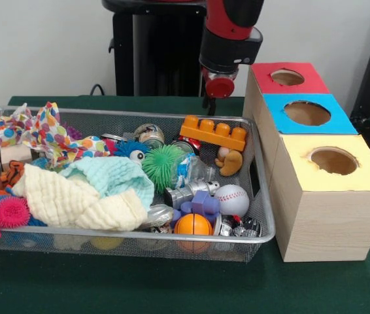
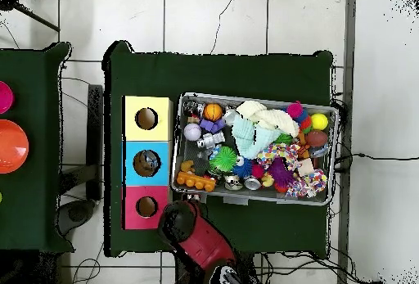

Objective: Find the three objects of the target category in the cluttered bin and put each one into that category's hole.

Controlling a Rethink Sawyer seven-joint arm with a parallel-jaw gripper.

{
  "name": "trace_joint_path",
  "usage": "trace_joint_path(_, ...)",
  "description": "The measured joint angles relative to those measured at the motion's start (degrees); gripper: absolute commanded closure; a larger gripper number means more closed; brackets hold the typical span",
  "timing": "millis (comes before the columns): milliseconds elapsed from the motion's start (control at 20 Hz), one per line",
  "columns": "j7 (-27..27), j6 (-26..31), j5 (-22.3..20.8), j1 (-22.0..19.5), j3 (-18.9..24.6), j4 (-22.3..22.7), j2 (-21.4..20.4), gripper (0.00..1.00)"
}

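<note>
no readable text anywhere, blue print on the clear bottle too small to read

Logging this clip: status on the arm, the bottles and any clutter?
Pincer behind the bin, state unclear. One clear bottle shows mid-bin, not yet picked. Green spiky ball and baseball crowd it.

Silver mesh bin; green worktop; boxes topped red, blue, yellow; orange brick; white baseball; polka-dot cloth.

Bin crammed edge to edge; open table before it, boxes tight alongside.
</note>
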Motion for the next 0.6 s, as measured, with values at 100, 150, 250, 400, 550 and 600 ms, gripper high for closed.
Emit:
trace_joint_path(100, 0.00, 0.00, 0.00, 0.00, 0.13, -0.36, 0.59, 0.00)
trace_joint_path(150, 0.00, -0.01, 0.01, 0.00, 0.17, -0.44, 0.74, 0.00)
trace_joint_path(250, 0.00, -0.01, 0.01, -0.01, 0.35, -0.73, 1.24, 0.00)
trace_joint_path(400, 0.00, -0.01, 0.01, 0.04, 0.79, -1.25, 2.09, 0.00)
trace_joint_path(550, 0.00, 0.00, 0.01, 0.44, 0.88, -1.86, 3.00, 0.00)
trace_joint_path(600, 0.00, 0.01, 0.00, 0.58, 0.88, -2.02, 3.22, 0.00)
